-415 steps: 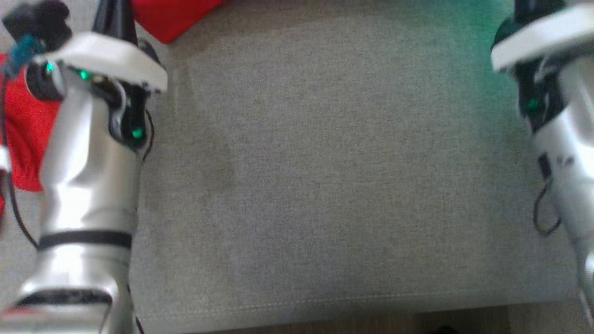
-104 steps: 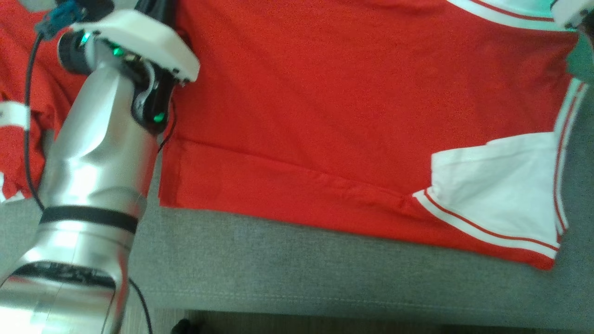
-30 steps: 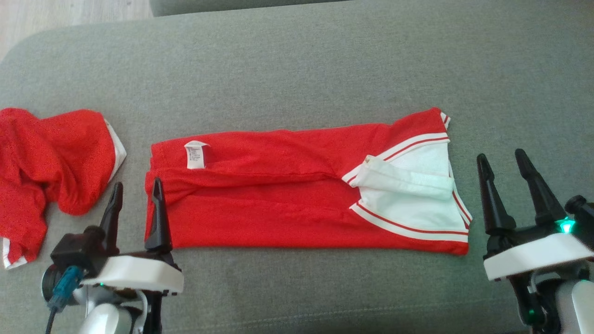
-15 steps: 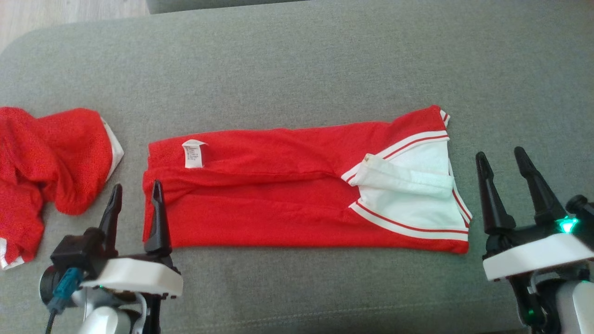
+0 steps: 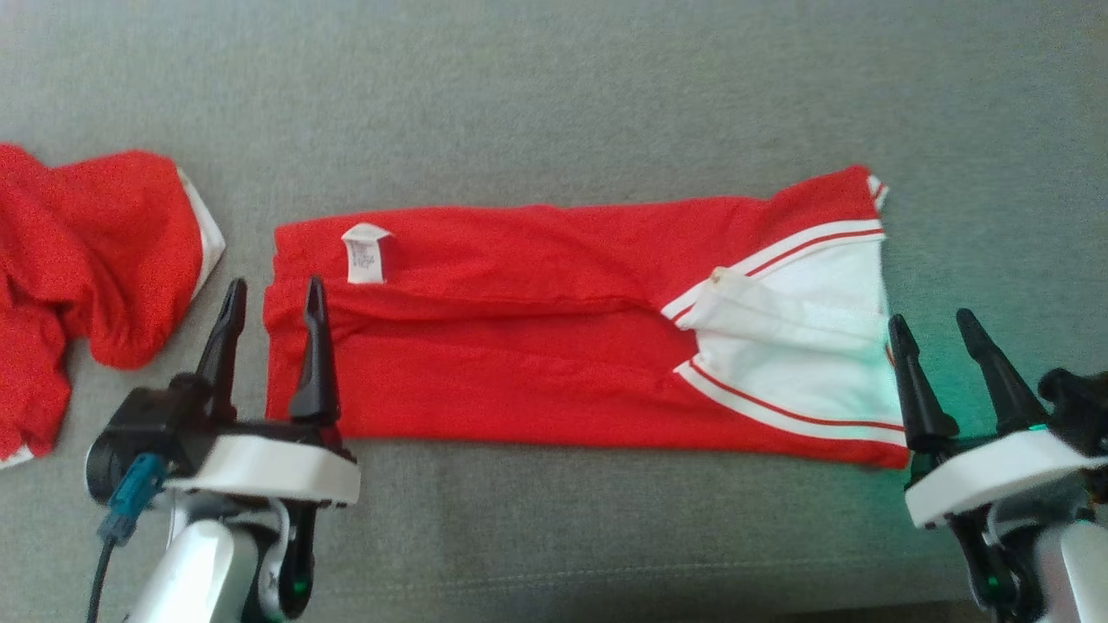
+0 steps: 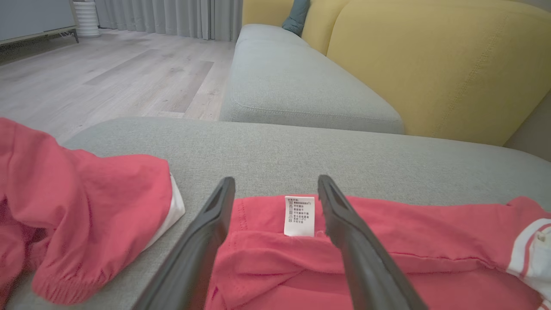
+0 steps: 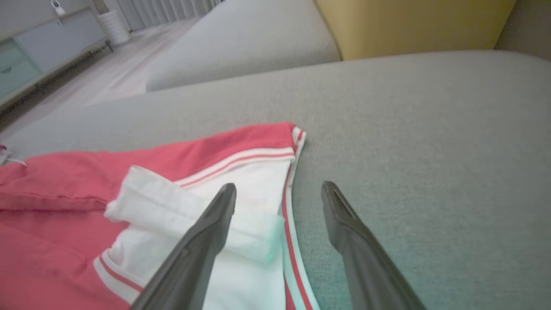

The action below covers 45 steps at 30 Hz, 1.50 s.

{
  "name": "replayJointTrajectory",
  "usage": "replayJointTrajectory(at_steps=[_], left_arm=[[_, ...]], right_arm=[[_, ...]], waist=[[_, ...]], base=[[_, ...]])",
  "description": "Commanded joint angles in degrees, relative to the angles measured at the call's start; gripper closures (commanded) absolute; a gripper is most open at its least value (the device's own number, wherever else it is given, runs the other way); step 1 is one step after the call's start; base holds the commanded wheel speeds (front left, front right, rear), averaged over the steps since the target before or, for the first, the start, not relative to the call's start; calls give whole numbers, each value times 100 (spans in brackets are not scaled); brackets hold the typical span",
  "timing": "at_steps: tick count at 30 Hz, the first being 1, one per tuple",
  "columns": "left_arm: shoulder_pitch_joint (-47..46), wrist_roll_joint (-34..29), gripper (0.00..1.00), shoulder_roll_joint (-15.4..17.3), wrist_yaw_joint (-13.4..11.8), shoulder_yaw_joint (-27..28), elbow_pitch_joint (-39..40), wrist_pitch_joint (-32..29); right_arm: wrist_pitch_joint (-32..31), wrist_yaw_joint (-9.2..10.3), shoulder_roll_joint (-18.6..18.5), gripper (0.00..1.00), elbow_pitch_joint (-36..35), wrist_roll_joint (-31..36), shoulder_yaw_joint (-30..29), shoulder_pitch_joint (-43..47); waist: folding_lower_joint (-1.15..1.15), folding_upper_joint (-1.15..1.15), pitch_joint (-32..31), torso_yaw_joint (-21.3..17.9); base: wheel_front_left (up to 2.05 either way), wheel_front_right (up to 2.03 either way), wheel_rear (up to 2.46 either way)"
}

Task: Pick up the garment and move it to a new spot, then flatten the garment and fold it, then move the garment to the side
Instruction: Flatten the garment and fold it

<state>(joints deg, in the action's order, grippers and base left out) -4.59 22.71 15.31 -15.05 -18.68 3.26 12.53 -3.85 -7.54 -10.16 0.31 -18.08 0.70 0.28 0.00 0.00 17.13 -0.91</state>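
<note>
Folded red garment (image 5: 519,346) lies across frame centre on grey cushion (image 5: 554,104). The left tool (image 5: 273,287) and right tool (image 5: 930,320), both spread, straddle its ends; uneven grips could undo folds.

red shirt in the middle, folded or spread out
Folded: the red shirt lies as a narrow band, with a layered fold edge along its length.

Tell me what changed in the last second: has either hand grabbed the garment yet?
The head camera shifted, so judge against the garment: within the last second both open hands edged up to its ends, the left hand now straddling the left edge, the right hand the white-trimmed end. Nothing taken hold of. The folded garment and the crumpled red cloth beside it lie as before.
</note>
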Motion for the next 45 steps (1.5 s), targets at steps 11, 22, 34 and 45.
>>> replayJointTrajectory(at_steps=[11, 22, 34, 45], left_arm=[[-606, -63, 0, -104, 212, 107, -199, 185], [-582, -53, 0, -154, 248, 171, -293, 225], [-486, -50, 0, -118, 224, 237, -387, 236], [-356, -21, 0, -84, 188, 217, -420, 216]], right_arm=[[-474, 5, -191, 0, 1103, -118, 375, -608], [-921, 5, -149, 100, 1059, -152, 248, -632], [-836, 5, -844, 100, 1146, -140, -677, -706], [-997, 5, -1051, 100, 124, 120, -75, -895]], waist=[[0, 0, 510, 303], [0, 0, 315, 194], [0, 0, 24, 11], [0, 0, -328, -82]], base=[[0, 0, 0], [0, 0, 0], [0, 0, 0], [0, 0, 0]])
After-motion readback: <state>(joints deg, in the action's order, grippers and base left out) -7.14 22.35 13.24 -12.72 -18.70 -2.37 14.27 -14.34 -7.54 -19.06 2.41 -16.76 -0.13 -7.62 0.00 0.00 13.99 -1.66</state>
